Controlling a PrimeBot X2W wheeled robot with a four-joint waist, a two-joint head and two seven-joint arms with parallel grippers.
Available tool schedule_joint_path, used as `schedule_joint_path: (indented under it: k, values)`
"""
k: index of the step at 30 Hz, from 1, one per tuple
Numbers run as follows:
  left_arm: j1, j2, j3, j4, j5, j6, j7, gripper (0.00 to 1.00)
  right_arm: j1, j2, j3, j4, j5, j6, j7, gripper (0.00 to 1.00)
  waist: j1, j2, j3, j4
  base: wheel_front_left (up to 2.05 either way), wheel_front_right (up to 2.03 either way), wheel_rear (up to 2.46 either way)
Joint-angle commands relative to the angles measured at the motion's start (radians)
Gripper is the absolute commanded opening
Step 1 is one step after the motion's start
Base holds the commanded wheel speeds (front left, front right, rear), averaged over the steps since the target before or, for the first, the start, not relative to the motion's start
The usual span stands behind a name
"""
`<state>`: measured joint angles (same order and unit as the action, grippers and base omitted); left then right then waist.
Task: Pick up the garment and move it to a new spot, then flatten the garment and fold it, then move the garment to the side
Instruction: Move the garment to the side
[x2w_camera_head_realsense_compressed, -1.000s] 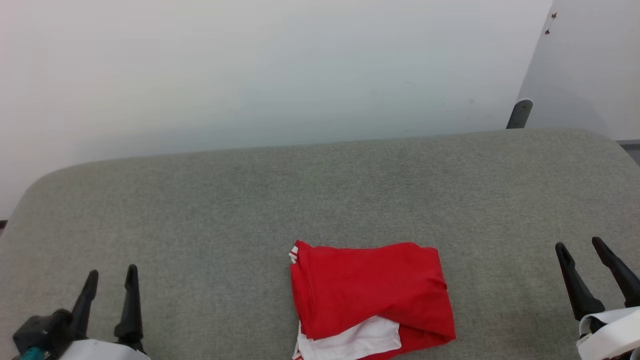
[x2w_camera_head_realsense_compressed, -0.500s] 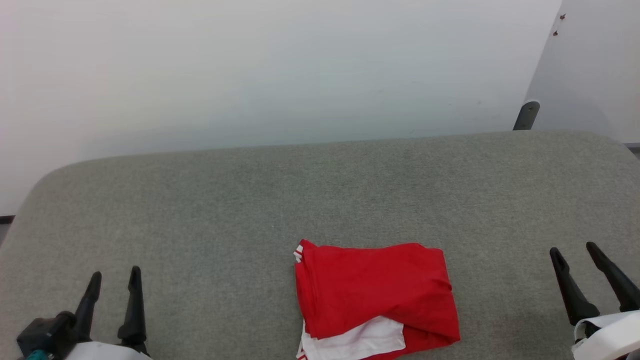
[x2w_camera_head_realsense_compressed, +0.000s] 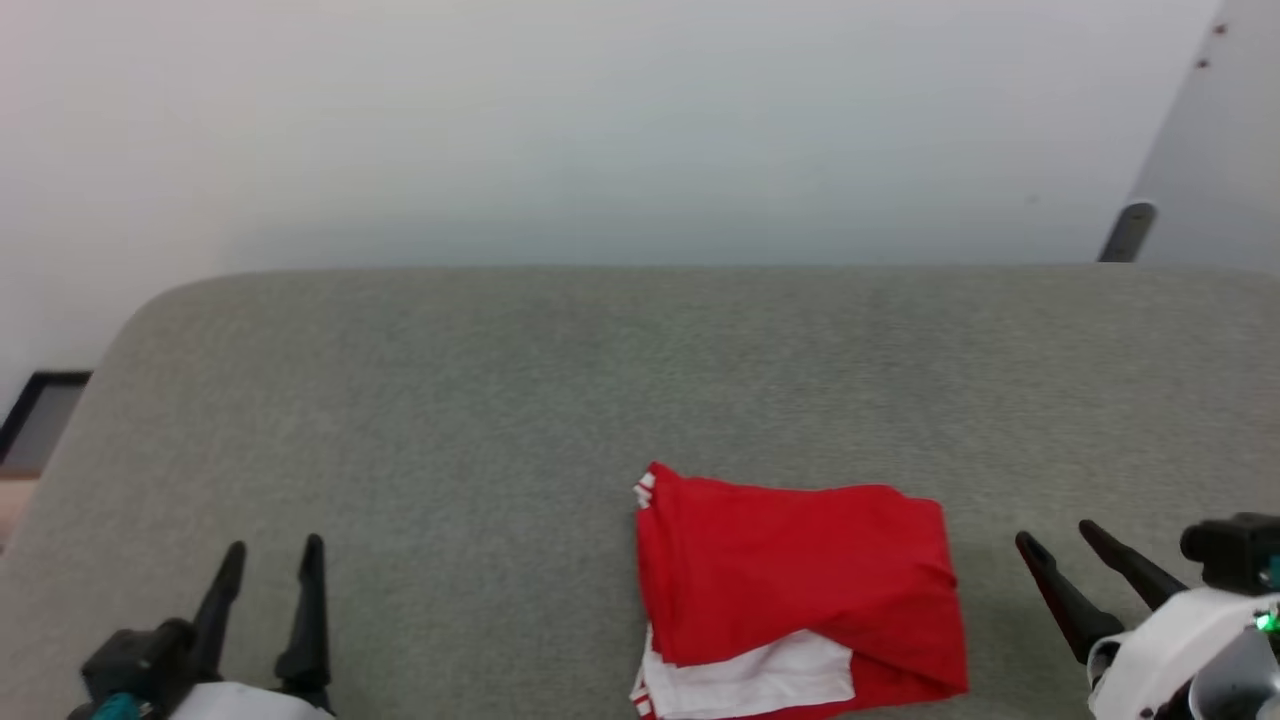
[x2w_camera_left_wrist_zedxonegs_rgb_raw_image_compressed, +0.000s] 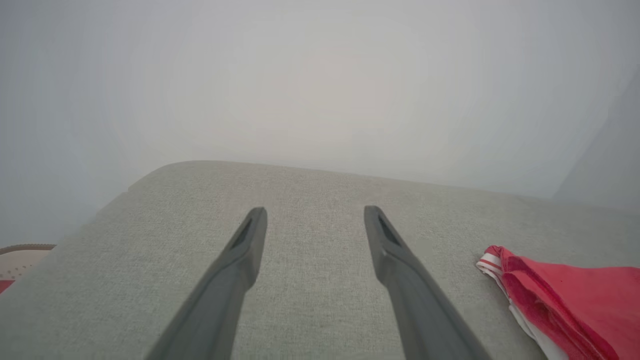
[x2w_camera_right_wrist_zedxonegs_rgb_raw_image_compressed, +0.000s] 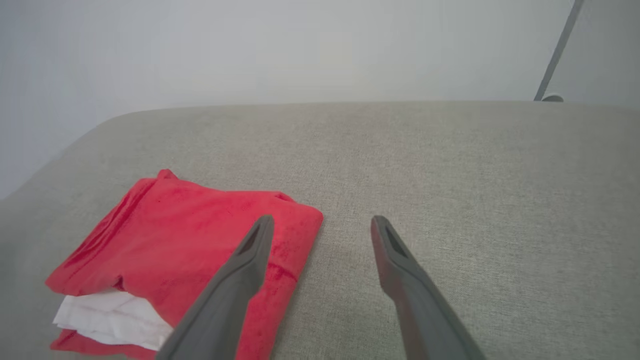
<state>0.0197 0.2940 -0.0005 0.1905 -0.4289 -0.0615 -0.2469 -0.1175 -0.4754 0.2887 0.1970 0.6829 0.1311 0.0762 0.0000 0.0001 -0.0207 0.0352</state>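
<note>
The garment (x2w_camera_head_realsense_compressed: 800, 590), a red jersey folded into a compact rectangle with a white sleeve end showing at its near edge, lies on the grey padded surface (x2w_camera_head_realsense_compressed: 600, 380) near the front, right of centre. Striped trim peeks out at its far left corner (x2w_camera_left_wrist_zedxonegs_rgb_raw_image_compressed: 490, 262). My left gripper (x2w_camera_head_realsense_compressed: 275, 555) hovers open at the lower left, well apart from the cloth. To the right of the garment (x2w_camera_right_wrist_zedxonegs_rgb_raw_image_compressed: 190, 255), my right gripper (x2w_camera_head_realsense_compressed: 1057, 533) is open and empty, with its fingertips close to the fold's right edge. The chest lettering is hidden inside the fold.
A pale wall rises behind the padded surface. A dark post (x2w_camera_head_realsense_compressed: 1125, 232) stands at the back right by an angled panel. The surface's rounded left corner (x2w_camera_head_realsense_compressed: 150, 310) drops off toward the floor.
The head camera has swung left, so the whole scene slid right. My right gripper has come inward and lower, closer to the garment's right edge. The garment itself lies as before.
</note>
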Motion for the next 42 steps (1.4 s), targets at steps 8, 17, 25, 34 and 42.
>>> schedule_joint_path:
  k: [8,17,25,34,42]
  values:
    - [-0.054,-0.032,-0.043,0.003,0.009,-0.006,-0.004,1.0,-0.081,-0.021,0.047,0.055,0.088,-0.001,0.161,1.0,0.0,-0.0001,0.11,0.108,0.0,0.0,0.0]
    - [-0.128,-0.07,-0.08,0.041,0.014,-0.02,-0.013,1.0,-0.134,-0.006,0.075,0.158,0.165,-0.001,0.353,1.0,0.0,-0.0001,0.197,0.173,0.0,0.0,0.0]
    - [-0.163,-0.095,-0.068,0.07,0.017,-0.028,-0.018,1.0,-0.155,-0.006,0.152,0.198,0.185,-0.001,0.436,0.0,0.0,-0.0001,0.225,0.189,0.0,0.0,0.0]
    - [-0.184,-0.107,-0.035,0.05,0.039,-0.04,-0.018,1.0,-0.248,-0.127,0.138,0.166,0.165,-0.008,0.419,0.0,0.0,-0.0001,0.232,0.137,0.0,0.0,0.0]
    - [-0.225,-0.1,-0.032,0.045,0.058,-0.054,-0.017,1.0,-0.344,-0.218,0.131,0.131,0.134,-0.001,0.439,0.0,0.0,-0.0001,0.255,0.05,0.0,0.0,0.0]
